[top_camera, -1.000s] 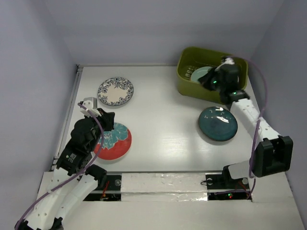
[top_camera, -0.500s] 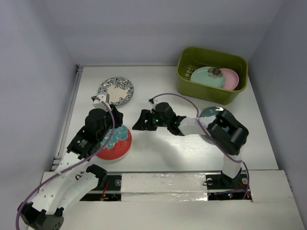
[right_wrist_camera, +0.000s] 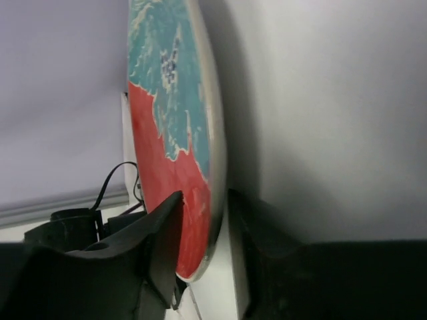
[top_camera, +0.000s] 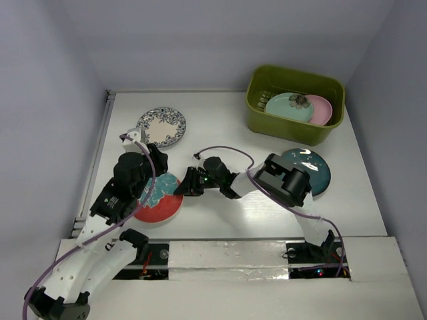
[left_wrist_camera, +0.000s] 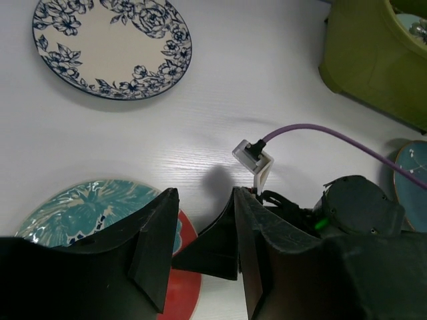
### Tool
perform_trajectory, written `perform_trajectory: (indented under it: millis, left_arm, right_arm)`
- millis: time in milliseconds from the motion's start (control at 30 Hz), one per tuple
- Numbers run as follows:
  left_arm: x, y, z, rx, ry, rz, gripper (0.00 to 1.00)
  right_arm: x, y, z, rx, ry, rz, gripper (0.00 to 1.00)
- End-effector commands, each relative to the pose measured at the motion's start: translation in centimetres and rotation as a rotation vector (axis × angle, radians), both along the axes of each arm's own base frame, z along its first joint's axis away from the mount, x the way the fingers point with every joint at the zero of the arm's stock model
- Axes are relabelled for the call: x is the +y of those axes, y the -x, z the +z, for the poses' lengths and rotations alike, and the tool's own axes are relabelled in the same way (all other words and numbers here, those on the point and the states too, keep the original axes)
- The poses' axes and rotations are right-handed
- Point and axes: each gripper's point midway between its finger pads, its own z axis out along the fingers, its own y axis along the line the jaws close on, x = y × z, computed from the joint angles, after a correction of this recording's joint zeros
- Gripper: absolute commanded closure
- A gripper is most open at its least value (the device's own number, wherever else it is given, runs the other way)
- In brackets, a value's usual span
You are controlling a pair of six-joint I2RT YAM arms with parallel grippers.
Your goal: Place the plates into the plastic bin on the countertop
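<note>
The red-and-teal floral plate lies on the bench at front left. The right gripper has its jaws either side of the plate's right rim; I cannot tell whether they pinch it. The left gripper hovers above, jaws apart, empty.

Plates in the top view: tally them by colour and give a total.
white plate with dark floral rim: 1
red-and-teal floral plate: 1
dark teal plate: 1
mint green plate: 1
pink plate: 1
Total: 5; the small patterned piece atop the mint one is unclear.
</note>
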Motion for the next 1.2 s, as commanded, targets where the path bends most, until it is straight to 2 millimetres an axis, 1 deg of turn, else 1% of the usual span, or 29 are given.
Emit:
perform_trajectory:
  millis: [0, 67, 100, 133, 233, 267, 300, 367, 400, 433, 467, 500, 533, 567, 600, 633, 667, 700, 733, 767, 800, 833, 900, 933, 967, 1033, 1067, 1133, 1167]
  left_arm:
    - [0.7, -0.4, 2.7, -0.092, 0.038, 0.034, 0.64]
    - [1.0, -0.6, 2.6, -0.087, 0.038, 0.043, 0.64]
    - [0.8, -0.6, 2.7, -0.089, 0.043, 0.030, 0.64]
    - [1.1, -0.7, 2.7, -0.088, 0.043, 0.041, 0.64]
    - [1.6, -0.7, 3.0, -0.101, 0.058, 0.061, 0.63]
    - [2.0, -0.7, 3.1, -0.106, 0.061, 0.075, 0.62]
    - [2.4, -0.8, 3.3, -0.117, 0.066, 0.089, 0.62]
    - [2.7, -0.6, 3.8, -0.137, 0.081, 0.101, 0.61]
    - [2.8, -0.5, 3.9, -0.138, 0.084, 0.104, 0.61]
    - [2.8, -0.4, 4.0, -0.142, 0.090, 0.106, 0.61]
    - [3.0, -0.5, 4.0, -0.143, 0.091, 0.114, 0.61]
    - [3.1, -0.4, 4.1, -0.145, 0.092, 0.116, 0.62]
    - [3.2, -0.5, 4.2, -0.147, 0.100, 0.125, 0.62]
    - [3.2, -0.5, 4.2, -0.147, 0.101, 0.131, 0.62]
    - [3.2, -0.4, 4.3, -0.149, 0.108, 0.129, 0.63]
    - [3.3, -0.5, 4.3, -0.149, 0.112, 0.136, 0.63]
    - [3.3, -0.5, 4.4, -0.149, 0.123, 0.139, 0.63]
    - [3.3, -0.5, 4.4, -0.146, 0.127, 0.142, 0.63]
    - [3.3, -0.4, 4.5, -0.148, 0.134, 0.145, 0.63]
    - [3.3, -0.4, 4.4, -0.149, 0.136, 0.141, 0.63]
    - [3.2, -0.3, 4.6, -0.154, 0.138, 0.136, 0.63]
    - [3.1, -0.2, 4.7, -0.160, 0.141, 0.129, 0.62]
    - [3.1, -0.1, 4.7, -0.161, 0.140, 0.124, 0.62]
    - [3.0, 0.0, 4.8, -0.165, 0.144, 0.120, 0.62]
    - [3.0, 0.0, 4.7, -0.164, 0.145, 0.115, 0.61]
    - [3.0, 0.2, 4.7, -0.166, 0.143, 0.111, 0.61]
    - [3.0, 0.2, 4.8, -0.167, 0.143, 0.113, 0.61]
    - [3.2, 0.4, 4.9, -0.173, 0.140, 0.119, 0.61]
    - [3.3, 0.4, 5.0, -0.175, 0.142, 0.123, 0.61]
  right_arm:
    - [1.2, 0.0, 1.1, 0.001, -0.062, 0.022, 0.63]
    - [1.4, 0.1, 0.9, 0.008, -0.062, 0.030, 0.68]
    - [1.5, 0.2, 1.1, 0.011, -0.072, 0.041, 0.80]
    - [1.5, 0.4, 1.1, 0.026, -0.080, 0.042, 0.85]
    - [1.3, 0.3, 3.4, -0.007, -0.123, 0.030, 1.00]
    - [1.2, 0.2, 4.4, -0.023, -0.129, 0.023, 1.00]
    - [1.1, -0.1, 7.3, -0.067, -0.160, 0.006, 1.00]
    - [-0.3, -1.7, 9.7, -0.115, -0.163, -0.039, 1.00]
    - [-1.2, -2.6, 13.2, -0.164, -0.206, -0.072, 1.00]
    - [-2.8, -4.6, 14.7, -0.192, -0.217, -0.121, 1.00]
    - [-4.1, -5.5, 15.7, -0.203, -0.217, -0.154, 1.00]
    - [-5.7, -6.3, 19.1, -0.250, -0.264, -0.186, 1.00]
    - [-7.3, -7.3, 20.5, -0.279, -0.279, -0.217, 1.00]
    - [-10.2, -9.8, 21.3, -0.300, -0.266, -0.288, 1.00]
    - [-12.0, -10.9, 22.5, -0.329, -0.261, -0.331, 1.00]
    - [-14.3, -11.5, 25.4, -0.410, -0.266, -0.375, 1.00]
    - [-17.8, -14.2, 25.8, -0.419, -0.211, -0.474, 1.00]
    - [-19.9, -15.1, 27.1, -0.449, -0.193, -0.521, 1.00]
    - [-22.2, -15.7, 29.0, -0.505, -0.172, -0.570, 1.00]
    - [-24.3, -16.5, 28.7, -0.477, -0.120, -0.622, 1.00]
    - [-27.9, -18.2, 29.7, -0.499, -0.105, -0.704, 1.00]
    - [-29.8, -19.1, 31.1, -0.535, -0.096, -0.742, 1.00]
    - [-33.7, -20.9, 30.9, -0.517, -0.001, -0.851, 1.00]
    - [-36.9, -22.1, 32.2, -0.566, 0.048, -0.917, 1.00]
    - [-38.6, -23.0, 30.7, -0.518, 0.120, -0.953, 1.00]
    - [-43.2, -24.2, 30.5, -0.517, 0.210, -1.054, 1.00]
    - [-44.5, -24.5, 31.0, -0.517, 0.225, -1.079, 1.00]
    - [-46.4, -25.5, 30.1, -0.494, 0.257, -1.100, 1.00]
    - [-47.9, -25.9, 30.4, -0.487, 0.270, -1.128, 1.00]
